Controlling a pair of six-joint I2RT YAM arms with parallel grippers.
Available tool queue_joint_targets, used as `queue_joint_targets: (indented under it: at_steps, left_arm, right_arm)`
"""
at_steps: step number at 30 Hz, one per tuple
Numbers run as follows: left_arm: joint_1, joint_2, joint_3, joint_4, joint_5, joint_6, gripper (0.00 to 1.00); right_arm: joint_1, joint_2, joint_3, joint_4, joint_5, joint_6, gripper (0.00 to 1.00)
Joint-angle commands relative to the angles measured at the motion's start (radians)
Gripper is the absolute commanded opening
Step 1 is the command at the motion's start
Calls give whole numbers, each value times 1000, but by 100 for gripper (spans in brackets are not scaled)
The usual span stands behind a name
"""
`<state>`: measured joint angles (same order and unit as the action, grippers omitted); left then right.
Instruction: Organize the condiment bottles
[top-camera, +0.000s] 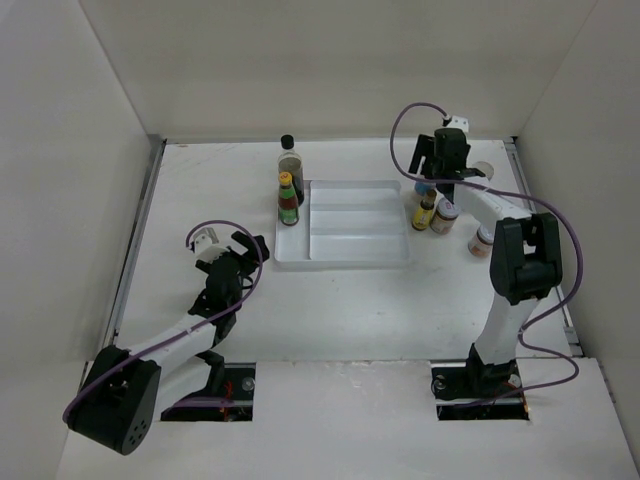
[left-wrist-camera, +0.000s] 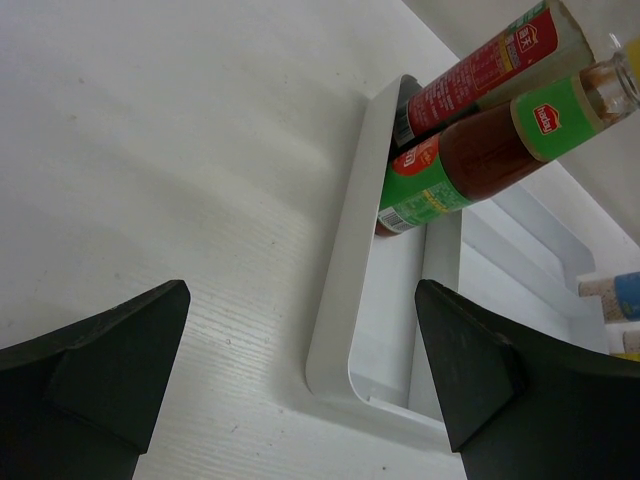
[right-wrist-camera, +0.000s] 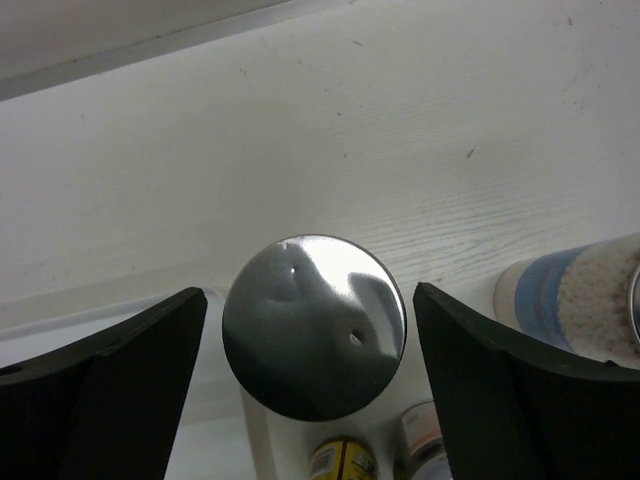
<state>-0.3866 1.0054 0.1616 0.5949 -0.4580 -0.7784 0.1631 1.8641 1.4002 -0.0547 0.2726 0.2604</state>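
Note:
A tall clear black-capped bottle (top-camera: 290, 163) and a green-red yellow-capped bottle (top-camera: 288, 200) stand in the left compartment of the white ridged tray (top-camera: 355, 258). Both also show in the left wrist view, the tall one (left-wrist-camera: 490, 65) and the green-red one (left-wrist-camera: 470, 160). My left gripper (top-camera: 243, 252) (left-wrist-camera: 302, 300) is open and empty, just off the tray's near left corner. My right gripper (top-camera: 436, 178) (right-wrist-camera: 310, 295) is open, a finger on either side above the silver lid of a white shaker (right-wrist-camera: 314, 325) right of the tray.
A small yellow-capped amber bottle (top-camera: 425, 212) (right-wrist-camera: 340, 460) and a small jar (top-camera: 443, 216) stand next to the tray's right edge. Another shaker with a blue label (right-wrist-camera: 570, 295) (top-camera: 481, 172) is further right, and one more jar (top-camera: 482, 240) sits near the right forearm.

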Motion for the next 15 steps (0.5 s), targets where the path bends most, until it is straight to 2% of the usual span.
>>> queue_joint_targets:
  at_steps: [1,4,6,10,15]
  left_arm:
    - [-2,-2,1,51,9,-9,100]
    - [8,5,1,51,8,-9,100]
    - [12,-4,-2,51,12,-9,100]
    - [12,-8,-2,51,-1,-5,100]
    - [15,-53,-16,51,-5,-4,100]
  right_arm:
    - [6,29,71,16,10,-18,87]
    - [6,33,79,27,20,-17,65]
    - [6,5,77,74,48,-6,58]
    - [8,-100,63,249,70,-39,55]
    - [74,-190,117,266,57,-73,54]
